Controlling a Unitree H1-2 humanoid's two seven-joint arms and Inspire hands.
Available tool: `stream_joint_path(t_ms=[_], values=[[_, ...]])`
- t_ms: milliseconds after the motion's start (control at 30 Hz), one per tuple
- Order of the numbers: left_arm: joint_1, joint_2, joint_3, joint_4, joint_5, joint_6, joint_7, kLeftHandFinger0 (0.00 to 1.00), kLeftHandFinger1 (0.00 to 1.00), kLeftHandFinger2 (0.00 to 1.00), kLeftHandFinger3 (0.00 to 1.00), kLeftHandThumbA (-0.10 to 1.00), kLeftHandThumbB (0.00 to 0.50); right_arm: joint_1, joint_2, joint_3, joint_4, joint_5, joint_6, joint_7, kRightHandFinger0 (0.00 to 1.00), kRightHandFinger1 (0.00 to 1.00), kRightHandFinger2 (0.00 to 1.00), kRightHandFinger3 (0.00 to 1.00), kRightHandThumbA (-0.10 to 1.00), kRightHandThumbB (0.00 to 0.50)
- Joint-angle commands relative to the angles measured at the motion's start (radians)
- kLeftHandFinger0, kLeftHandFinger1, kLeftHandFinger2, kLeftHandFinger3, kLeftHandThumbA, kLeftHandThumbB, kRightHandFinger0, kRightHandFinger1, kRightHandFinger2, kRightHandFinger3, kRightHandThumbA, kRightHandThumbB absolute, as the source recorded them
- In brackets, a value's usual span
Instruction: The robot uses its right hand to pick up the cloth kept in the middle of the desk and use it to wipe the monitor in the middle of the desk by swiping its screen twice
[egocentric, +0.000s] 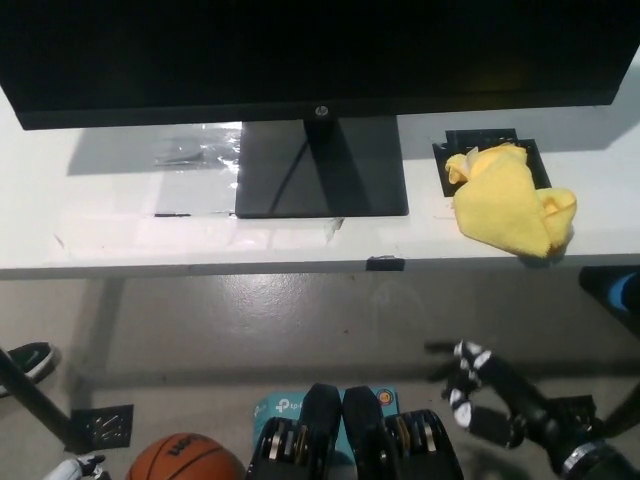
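One yellow cloth (510, 200) lies crumpled on the white desk (120, 235), at four o'clock from the monitor (320, 50) stand. It looks soft and light; pinching its raised folds should serve. The black right hand (487, 392), empty with fingers spread, hangs at six o'clock, well apart.

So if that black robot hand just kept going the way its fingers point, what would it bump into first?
Probably the front edge of the white desk. The right robot hand points up-left, left of the yellow cloth, though depth is hard to judge.
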Motion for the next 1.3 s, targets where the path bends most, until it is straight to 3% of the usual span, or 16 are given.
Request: stream_joint_path(t_ms=[0, 67, 167, 233, 267, 300, 333, 367, 400, 467, 567, 767, 867, 1067, 1267], values=[[0.005, 0.006, 0.006, -0.013, 0.016, 0.009, -0.016, 0.94, 0.98, 0.96, 0.89, 0.23, 0.285, -0.069, 0.008, -0.059, -0.145, 0.032, -0.027, 0.002, 0.50, 0.52, 0.64, 0.90, -0.07, 0.000], [0.003, 0.005, 0.007, -0.006, 0.017, 0.000, -0.015, 0.94, 0.98, 0.96, 0.89, 0.23, 0.286, -0.085, 0.010, -0.072, -0.166, 0.023, -0.056, -0.006, 0.42, 0.46, 0.60, 0.89, -0.07, 0.008], [-0.004, 0.000, 0.007, 0.001, 0.020, 0.006, -0.019, 0.94, 0.98, 0.96, 0.89, 0.26, 0.291, -0.158, 0.010, -0.121, -0.289, 0.007, -0.050, -0.020, 0.31, 0.41, 0.62, 0.83, -0.09, 0.046], [-0.004, -0.001, 0.009, 0.001, 0.022, 0.005, -0.021, 0.94, 0.98, 0.96, 0.89, 0.26, 0.291, -0.158, 0.013, -0.125, -0.292, 0.005, -0.048, -0.015, 0.31, 0.41, 0.62, 0.83, -0.10, 0.045], [-0.002, -0.002, 0.010, -0.008, 0.022, 0.011, -0.025, 0.95, 0.98, 0.96, 0.89, 0.26, 0.288, -0.189, 0.000, -0.142, -0.341, -0.048, -0.043, -0.027, 0.33, 0.44, 0.65, 0.85, -0.02, 0.059], [0.001, -0.002, 0.011, -0.013, 0.022, 0.007, -0.024, 0.94, 0.98, 0.96, 0.88, 0.26, 0.296, -0.209, -0.024, -0.155, -0.357, -0.111, -0.065, -0.039, 0.57, 0.74, 0.81, 0.94, 0.08, 0.124], [0.002, -0.002, 0.012, -0.013, 0.022, 0.002, -0.024, 0.94, 0.98, 0.95, 0.88, 0.25, 0.295, -0.221, -0.042, -0.160, -0.370, -0.156, -0.049, -0.033, 0.74, 0.87, 0.85, 0.96, 0.14, 0.111], [0.000, -0.005, 0.015, -0.004, 0.020, -0.003, -0.021, 0.93, 0.98, 0.95, 0.87, 0.25, 0.298, -0.227, -0.059, -0.164, -0.364, -0.185, -0.051, -0.028, 0.81, 0.97, 0.93, 1.00, 0.18, 0.141], [-0.002, -0.005, 0.013, 0.005, 0.024, -0.012, -0.017, 0.93, 0.98, 0.95, 0.87, 0.23, 0.292, -0.236, -0.076, -0.167, -0.357, -0.205, -0.043, -0.019, 1.00, 1.00, 1.00, 1.00, 0.27, 0.147], [-0.001, -0.007, 0.018, 0.002, 0.020, -0.006, -0.020, 0.93, 0.98, 0.96, 0.88, 0.23, 0.295, -0.256, -0.106, -0.167, -0.326, -0.242, -0.021, -0.004, 1.00, 1.00, 1.00, 1.00, 0.38, 0.207], [-0.003, -0.005, 0.016, -0.001, 0.022, 0.001, -0.028, 0.94, 0.99, 0.96, 0.88, 0.22, 0.286, -0.280, -0.128, -0.173, -0.256, -0.249, -0.035, -0.015, 1.00, 1.00, 1.00, 1.00, 0.37, 0.252], [-0.007, 0.002, 0.017, 0.008, 0.024, -0.016, -0.028, 0.93, 0.98, 0.96, 0.85, 0.26, 0.297, -0.303, -0.112, -0.160, -0.144, -0.285, -0.069, -0.042, 1.00, 1.00, 1.00, 1.00, 0.39, 0.260], [-0.008, 0.003, 0.013, 0.002, 0.038, -0.006, -0.026, 0.92, 0.98, 0.95, 0.85, 0.26, 0.292, -0.339, -0.099, -0.139, -0.066, -0.312, -0.064, -0.038, 1.00, 1.00, 1.00, 1.00, 0.39, 0.294], [-0.007, -0.002, 0.022, 0.005, 0.028, -0.010, -0.026, 0.92, 0.97, 0.94, 0.82, 0.25, 0.305, -0.442, -0.090, -0.107, 0.151, -0.302, -0.093, -0.033, 1.00, 1.00, 1.00, 1.00, 0.38, 0.287], [-0.008, 0.005, 0.015, -0.007, 0.038, -0.002, -0.036, 0.93, 0.98, 0.95, 0.83, 0.28, 0.287, -0.560, -0.044, -0.088, 0.381, -0.297, -0.101, -0.064, 1.00, 1.00, 1.00, 1.00, 0.36, 0.335]])
